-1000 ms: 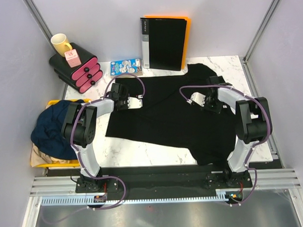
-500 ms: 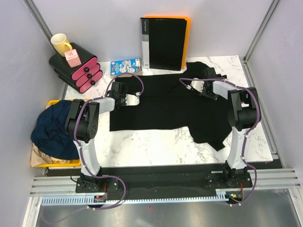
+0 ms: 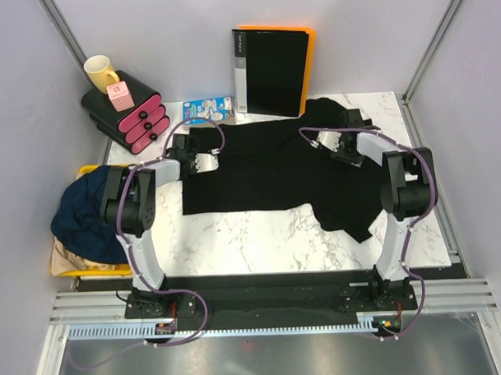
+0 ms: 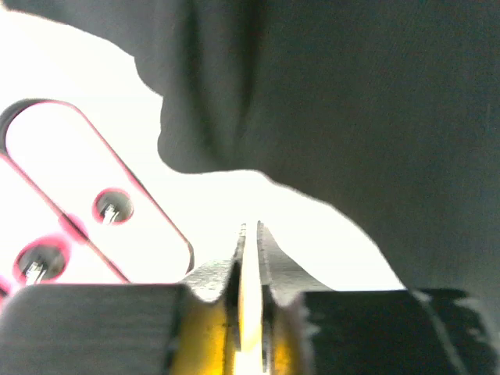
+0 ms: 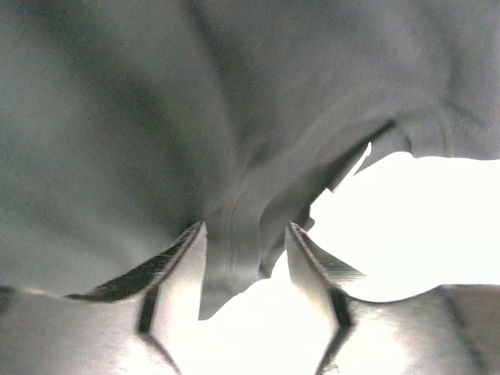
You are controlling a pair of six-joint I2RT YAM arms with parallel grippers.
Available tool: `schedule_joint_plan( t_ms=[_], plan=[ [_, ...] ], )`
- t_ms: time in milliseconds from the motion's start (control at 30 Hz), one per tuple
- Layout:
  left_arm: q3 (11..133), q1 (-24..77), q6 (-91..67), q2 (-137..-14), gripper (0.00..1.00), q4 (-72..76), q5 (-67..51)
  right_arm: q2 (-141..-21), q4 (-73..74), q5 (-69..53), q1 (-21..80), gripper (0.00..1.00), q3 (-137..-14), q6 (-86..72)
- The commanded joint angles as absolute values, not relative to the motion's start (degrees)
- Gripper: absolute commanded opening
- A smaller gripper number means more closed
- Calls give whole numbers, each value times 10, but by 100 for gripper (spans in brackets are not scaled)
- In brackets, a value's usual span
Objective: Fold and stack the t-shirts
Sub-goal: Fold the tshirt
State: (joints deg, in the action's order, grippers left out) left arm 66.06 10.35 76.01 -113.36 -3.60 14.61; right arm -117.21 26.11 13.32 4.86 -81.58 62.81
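No wording can be read anywhere. The black binder standing at the far edge of the bench carries a white spine strip whose print is too small to make out. The blue packet lying just beside it and the small pink box near the far left corner bear marks that are equally illegible.
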Motion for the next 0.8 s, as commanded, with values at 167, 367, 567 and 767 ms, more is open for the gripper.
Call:
schedule_joint_plan(
  t_ms=[167, 367, 567, 767],
  plan=[
    [593, 103, 762, -885, 23, -130, 6, -950, 501, 33, 48, 61, -758, 746],
    [438, 105, 857, -796, 20, -174, -65, -834, 569, 33, 57, 61, -579, 851],
    [392, 114, 882, -775, 16, -203, -91, -840, 617, 7, 83, 61, -559, 822],
    [377, 115, 922, -773, 13, -219, -96, -853, 684, -44, 123, 62, -597, 779]
  ],
)
